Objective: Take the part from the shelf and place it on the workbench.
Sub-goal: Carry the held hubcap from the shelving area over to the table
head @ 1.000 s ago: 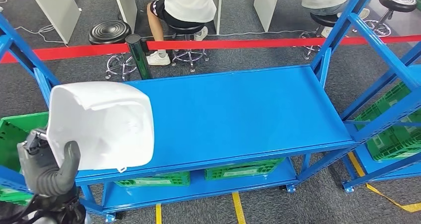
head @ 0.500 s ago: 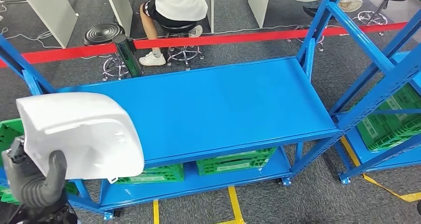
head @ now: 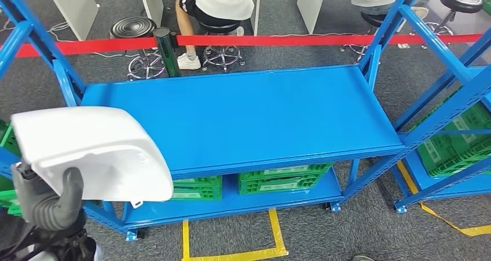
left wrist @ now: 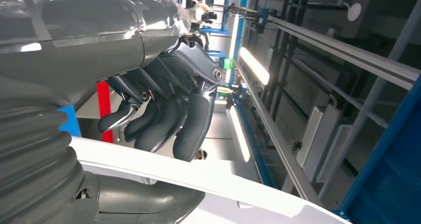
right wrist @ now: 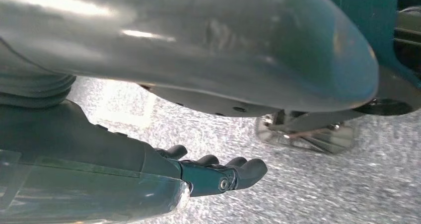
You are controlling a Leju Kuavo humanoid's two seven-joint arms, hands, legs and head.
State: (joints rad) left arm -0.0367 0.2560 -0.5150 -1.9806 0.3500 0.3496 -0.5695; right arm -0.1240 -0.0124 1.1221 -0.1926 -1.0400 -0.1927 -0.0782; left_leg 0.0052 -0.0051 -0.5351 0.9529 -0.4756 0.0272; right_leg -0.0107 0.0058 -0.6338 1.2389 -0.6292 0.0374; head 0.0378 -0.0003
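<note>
My left hand [head: 49, 203] holds the large white moulded plastic part [head: 92, 157] off the near-left corner of the blue metal workbench [head: 260, 113], overlapping its front edge. Green plastic crates [head: 278, 180] sit on the lower shelf beneath the bench top. Behind the far edge: red barrier tape [head: 289, 40], black round stools [head: 134, 28], seated person [head: 223, 3]. Right of bench: blue metal shelf rack [head: 446, 93] with a green crate [head: 457, 148] in it.

The whole head view has shifted with the camera; the white part [head: 87, 154] in the left hand [head: 49, 200] now tilts flatter.
</note>
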